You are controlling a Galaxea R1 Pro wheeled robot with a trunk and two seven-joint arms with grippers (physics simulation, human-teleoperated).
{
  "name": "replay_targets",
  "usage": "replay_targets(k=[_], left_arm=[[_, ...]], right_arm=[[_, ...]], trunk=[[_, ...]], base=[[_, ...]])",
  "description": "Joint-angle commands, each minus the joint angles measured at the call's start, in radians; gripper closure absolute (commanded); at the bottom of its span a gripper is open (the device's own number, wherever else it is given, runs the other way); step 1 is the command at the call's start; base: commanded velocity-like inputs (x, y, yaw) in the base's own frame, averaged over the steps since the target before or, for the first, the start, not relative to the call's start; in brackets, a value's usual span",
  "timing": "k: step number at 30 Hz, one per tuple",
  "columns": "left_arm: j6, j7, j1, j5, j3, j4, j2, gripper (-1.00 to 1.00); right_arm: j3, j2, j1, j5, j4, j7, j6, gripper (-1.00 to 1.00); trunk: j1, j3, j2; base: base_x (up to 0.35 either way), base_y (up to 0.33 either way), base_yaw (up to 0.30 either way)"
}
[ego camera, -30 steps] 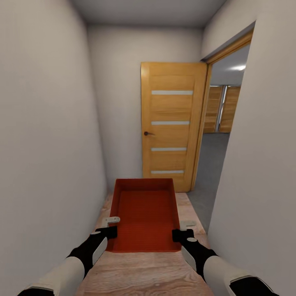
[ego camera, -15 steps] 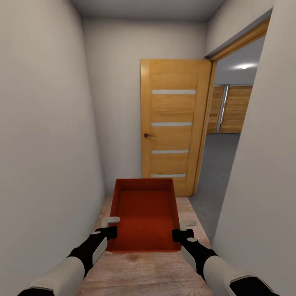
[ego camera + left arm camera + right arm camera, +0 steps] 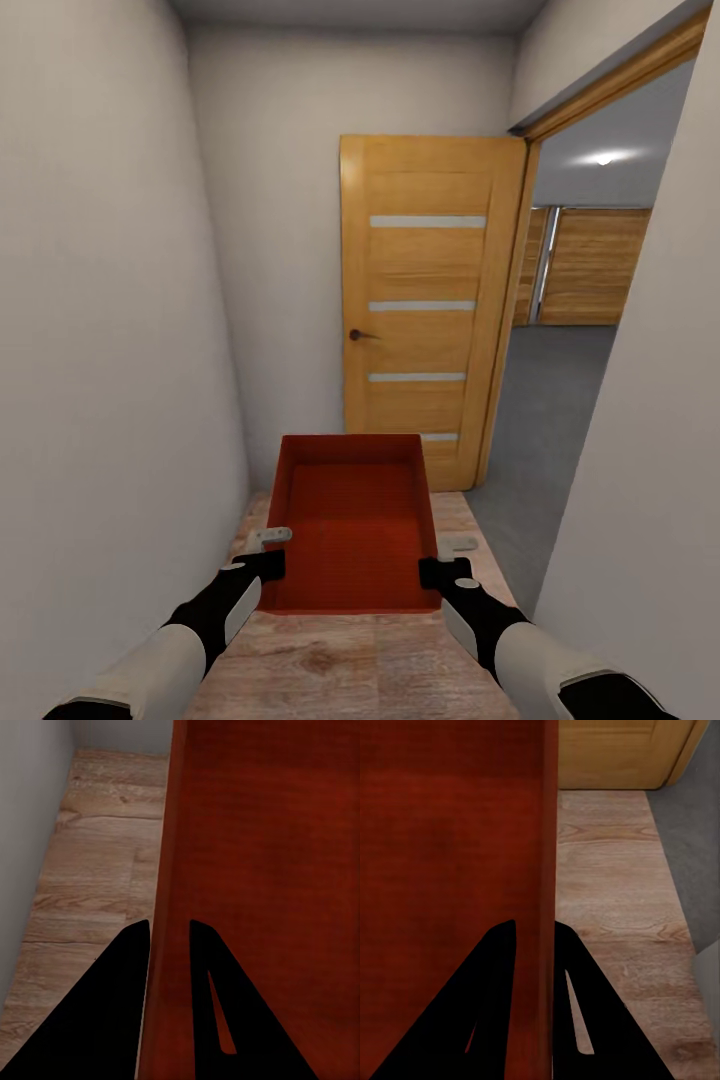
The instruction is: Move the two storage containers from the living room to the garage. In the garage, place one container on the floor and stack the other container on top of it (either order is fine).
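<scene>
While the base sits in the narrow hallway, this is the carry step: one storage container [image 3: 352, 520] is held out front at 12 o'clock, above the wood plank floor [image 3: 330, 670], not yet in the garage.

Left gripper [image 3: 268, 553] is nearly closed, pinching the bin's left long wall near its near corner; the left wrist view shows one finger each side of that wall [image 3: 166, 870]. Right gripper [image 3: 448, 560] does the same on the right wall [image 3: 547, 832]. Both jaws are clamped on rim only, so I judge the hold fair but not tolerant of jolts.

Container: open-topped, red-orange, empty as far as the head view shows. The second bin isn't accounted for here.

Open wooden door [image 3: 425, 300] at 12–1 o'clock, flat against the end wall. Doorway at 2 o'clock leads onto grey concrete floor [image 3: 545, 400], slatted wood panels [image 3: 600, 265] behind. Likely the garage.

Next: turn right toward 2 o'clock, clear the door jamb with the bin's right corner, roll onto concrete and set it down.
</scene>
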Motion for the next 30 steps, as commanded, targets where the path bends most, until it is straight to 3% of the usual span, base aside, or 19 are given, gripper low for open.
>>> replay_targets(k=[1, 23, 24, 26, 30], left_arm=[[-0.008, 0.027, -0.001, -0.014, 0.058, -0.005, 0.011, 1.0], [-0.009, 0.027, -0.001, -0.014, 0.058, -0.006, 0.012, 1.0], [-0.001, 0.014, -0.001, 0.004, -0.003, -0.008, 0.007, 1.0], [-0.002, 0.013, -0.001, 0.03, -0.02, -0.011, 0.009, 1.0], [-0.006, 0.014, -0.001, 0.047, -0.035, 0.003, 0.009, 1.0]], right_arm=[[-0.007, -0.001, -0.001, -0.013, 0.016, -0.007, -0.006, 1.0], [-0.007, -0.001, -0.001, -0.013, 0.016, -0.007, -0.007, 1.0], [0.002, 0.001, -0.001, -0.014, 0.007, -0.006, 0.0, 1.0], [0.0, 0.001, -0.001, -0.009, 0.002, -0.007, -0.001, 1.0], [-0.005, 0.002, -0.001, 0.002, 0.008, -0.007, -0.003, 1.0]], trunk=[[0.001, -0.001, -0.001], [0.001, -0.001, -0.001], [0.001, -0.002, -0.001], [0.001, -0.002, -0.001], [0.001, -0.002, -0.001]], base=[[0.323, 0.0, 0.0], [0.323, 0.0, 0.0], [0.0, 0.0, 0.0], [0.0, 0.0, 0.0], [0.0, 0.0, 0.0]])
